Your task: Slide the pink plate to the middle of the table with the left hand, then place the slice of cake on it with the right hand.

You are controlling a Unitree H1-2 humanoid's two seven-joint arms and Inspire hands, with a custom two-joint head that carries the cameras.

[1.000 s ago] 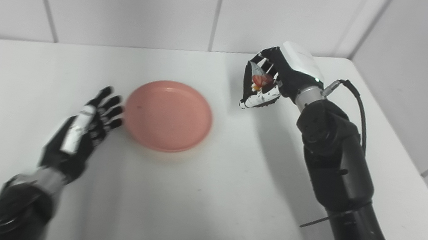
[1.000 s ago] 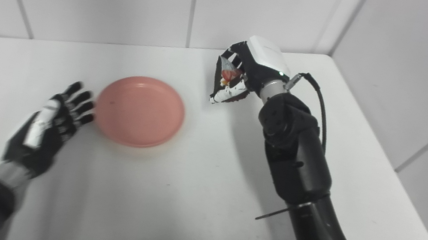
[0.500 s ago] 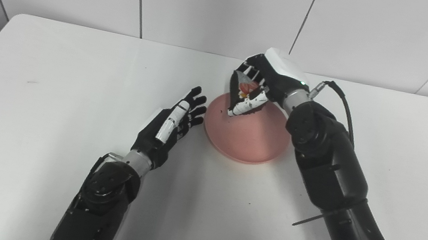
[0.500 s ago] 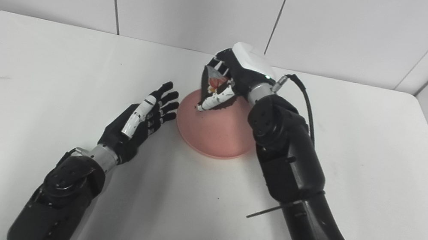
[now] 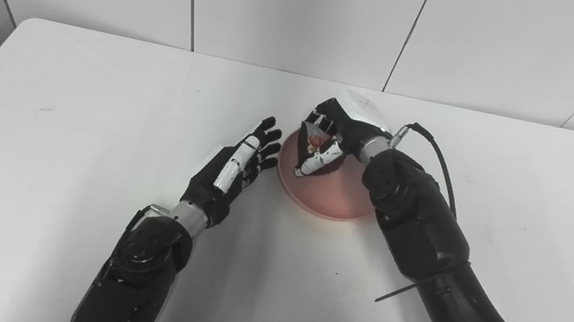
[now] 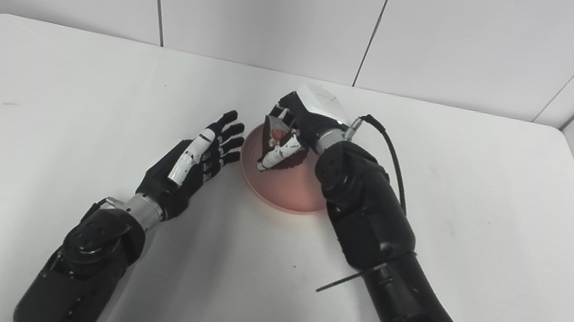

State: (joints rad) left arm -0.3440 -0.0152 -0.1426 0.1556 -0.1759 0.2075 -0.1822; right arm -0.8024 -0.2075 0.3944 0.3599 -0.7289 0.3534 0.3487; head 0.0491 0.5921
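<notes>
Resting on the white surface (image 5: 68, 107), the left hand (image 5: 230, 166) lies flat with fingers spread, holding nothing, its tips just beside the pink plate (image 5: 328, 194). Over the plate's far side, the right hand (image 5: 329, 136) grips the slice of cake (image 5: 314, 137). The plate lies right below, so the cake only needs to go down.

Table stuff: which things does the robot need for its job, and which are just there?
Needed:
pink plate
slice of cake, held over the plate in the right robot hand
left robot hand, open beside the plate

Just there:
white table
black cable on the right arm
</notes>
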